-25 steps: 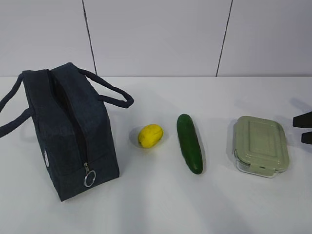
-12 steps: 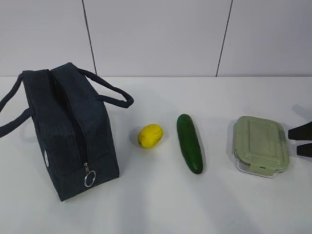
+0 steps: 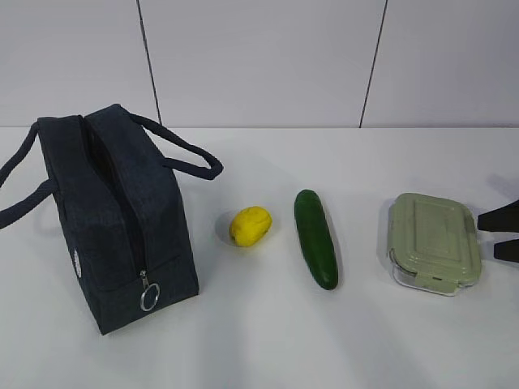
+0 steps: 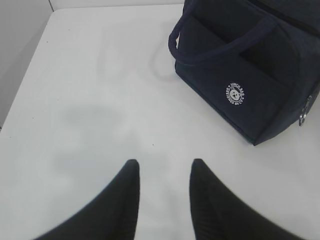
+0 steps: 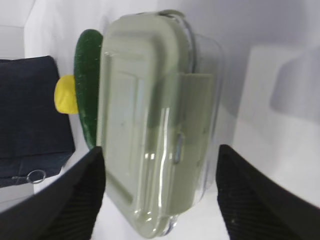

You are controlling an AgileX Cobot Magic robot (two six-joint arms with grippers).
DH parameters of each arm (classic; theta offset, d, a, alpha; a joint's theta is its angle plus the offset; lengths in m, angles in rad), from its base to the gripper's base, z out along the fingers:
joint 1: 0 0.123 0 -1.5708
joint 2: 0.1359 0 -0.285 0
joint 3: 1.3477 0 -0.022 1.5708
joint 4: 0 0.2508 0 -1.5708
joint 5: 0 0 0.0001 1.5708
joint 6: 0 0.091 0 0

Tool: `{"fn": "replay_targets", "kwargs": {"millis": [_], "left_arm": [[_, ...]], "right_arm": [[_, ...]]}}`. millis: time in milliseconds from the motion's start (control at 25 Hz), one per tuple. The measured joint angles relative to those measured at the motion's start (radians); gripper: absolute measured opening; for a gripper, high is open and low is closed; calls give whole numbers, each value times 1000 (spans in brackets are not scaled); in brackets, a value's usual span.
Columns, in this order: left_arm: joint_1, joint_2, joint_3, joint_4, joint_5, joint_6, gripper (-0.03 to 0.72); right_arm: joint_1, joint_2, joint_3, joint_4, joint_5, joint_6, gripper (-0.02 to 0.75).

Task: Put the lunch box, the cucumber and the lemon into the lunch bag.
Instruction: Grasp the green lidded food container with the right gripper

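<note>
Tabletop (image 3: pixel 268 340), white and plain, carries four things in a row as the exterior view shows them: the lunch bag (image 3: pixel 113 219) at the left, then the lemon (image 3: pixel 250 225), the cucumber (image 3: pixel 315 238) and the lunch box (image 3: pixel 433 241) at the right. The lunch bag stands upright, dark navy, its top zipper parted into a long dark slit, its two looped handles falling to either side and a silver ring pull (image 3: pixel 149 298) hanging at the near end. The lemon lies just to the right of the bag, apart from it; the cucumber lies lengthwise beside the lemon, not touching it; the lunch box sits well to the right of the cucumber with its ribbed pale green lid on. The right gripper (image 3: pixel 500 233) reaches in low from the right edge of the exterior view, its two dark fingers pointing at the long right side of the lunch box and near it. In the right wrist view the right gripper's fingers (image 5: pixel 75 200) are spread wide, one to each side of the box's near edge, with the side clip between them; whether either finger touches the box cannot be told, and nothing is pinched. The left gripper (image 4: pixel 162 170) shows only in the left wrist view, hovering over bare tabletop beside the bag's logo side, its fingers parted with a moderate gap and holding nothing.
</note>
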Motion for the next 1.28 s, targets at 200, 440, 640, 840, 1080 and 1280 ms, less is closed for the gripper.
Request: {"fn": "replay_targets", "kwargs": {"millis": [200, 440, 640, 840, 1080, 1280], "left_arm": [[0, 0, 0, 0, 0, 0, 241], [0, 0, 0, 0, 0, 0, 241], [0, 0, 0, 0, 0, 0, 241], [0, 0, 0, 0, 0, 0, 241], [0, 0, 0, 0, 0, -2, 241], [0, 0, 0, 0, 0, -2, 241]], "right_arm": [[9, 4, 0, 0, -42, 14, 599], [9, 4, -4, 18, -46, 9, 611], [9, 37, -6, 49, -12, -21, 609], [16, 84, -16, 50, 0, -25, 608], [63, 105, -26, 50, 5, -51, 608], [76, 105, -29, 50, -2, -61, 608]]}}
